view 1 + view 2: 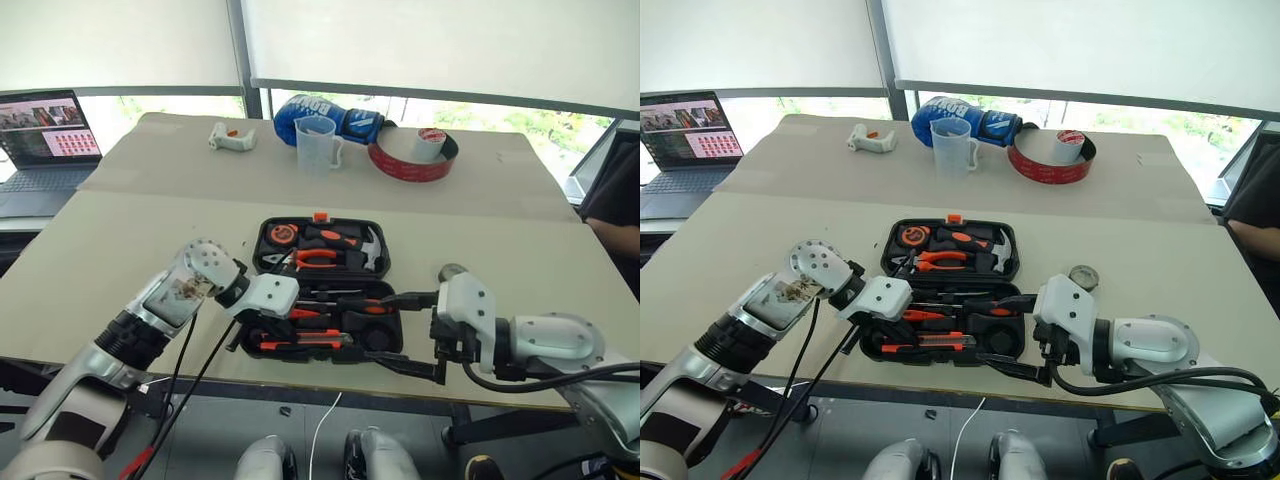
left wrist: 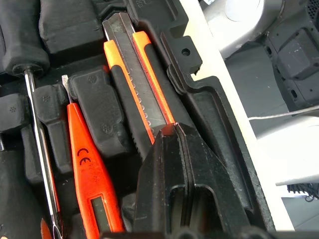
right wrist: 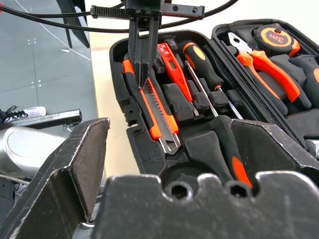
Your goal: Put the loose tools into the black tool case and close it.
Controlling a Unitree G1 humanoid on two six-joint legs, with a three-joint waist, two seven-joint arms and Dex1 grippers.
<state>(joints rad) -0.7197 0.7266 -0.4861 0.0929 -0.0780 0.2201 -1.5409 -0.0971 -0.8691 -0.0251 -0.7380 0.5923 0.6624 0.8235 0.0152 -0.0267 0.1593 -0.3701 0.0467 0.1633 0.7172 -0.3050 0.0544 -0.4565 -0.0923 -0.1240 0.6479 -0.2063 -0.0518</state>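
Rectangular black plastic tool case (image 1: 392, 332), open, holding orange-black utility knife (image 2: 142, 104) in its moulded recess under closed-fingered left gripper (image 2: 174, 137), tips pressing knife, likely seating it; right gripper (image 1: 415, 335) wide apart, empty, beside case

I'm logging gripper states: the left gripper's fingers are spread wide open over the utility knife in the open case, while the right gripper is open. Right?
Not quite. The left gripper has its fingers shut, tips together on the utility knife lying in the black tool case, as both wrist views show. The right gripper is indeed open.
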